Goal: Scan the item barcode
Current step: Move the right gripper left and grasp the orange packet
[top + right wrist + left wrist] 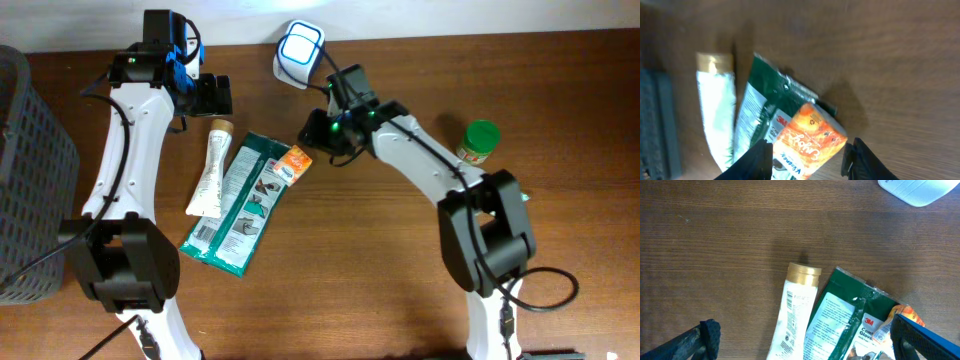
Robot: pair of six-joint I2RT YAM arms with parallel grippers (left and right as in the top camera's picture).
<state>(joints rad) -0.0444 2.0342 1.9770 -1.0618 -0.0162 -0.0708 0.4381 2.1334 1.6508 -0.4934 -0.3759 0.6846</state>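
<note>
Kleenex tissue pack (810, 137), orange and small, is the item nearest the right gripper (810, 159). It rests on the upper right corner of a green 3M gloves packet (243, 205), near the middle of the wooden table (380, 290). From the right wrist camera the two dark fingers (759, 160) stand one on each side of the pack, very close to its edges. Whether they actually press on it or only flank it, I cannot tell. The pack looks tilted, one corner higher than the other, with its printed orange face towards the camera; no barcode shows on that face.

Just left of the gloves packet lies a white tube (211, 170) with a gold cap, cap end pointing towards the back of the table, its side touching or nearly touching the packet. The left gripper (207, 97) hangs just beyond that cap with its jaws spread wide and nothing between them.

A white handheld scanner (298, 50) with a blue-ringed window sits at the back edge, close behind the right arm's wrist. Well off to the right stands a small jar (478, 142) with a green lid, upright. A grey mesh basket (25, 170) fills the left edge of the overhead view.
</note>
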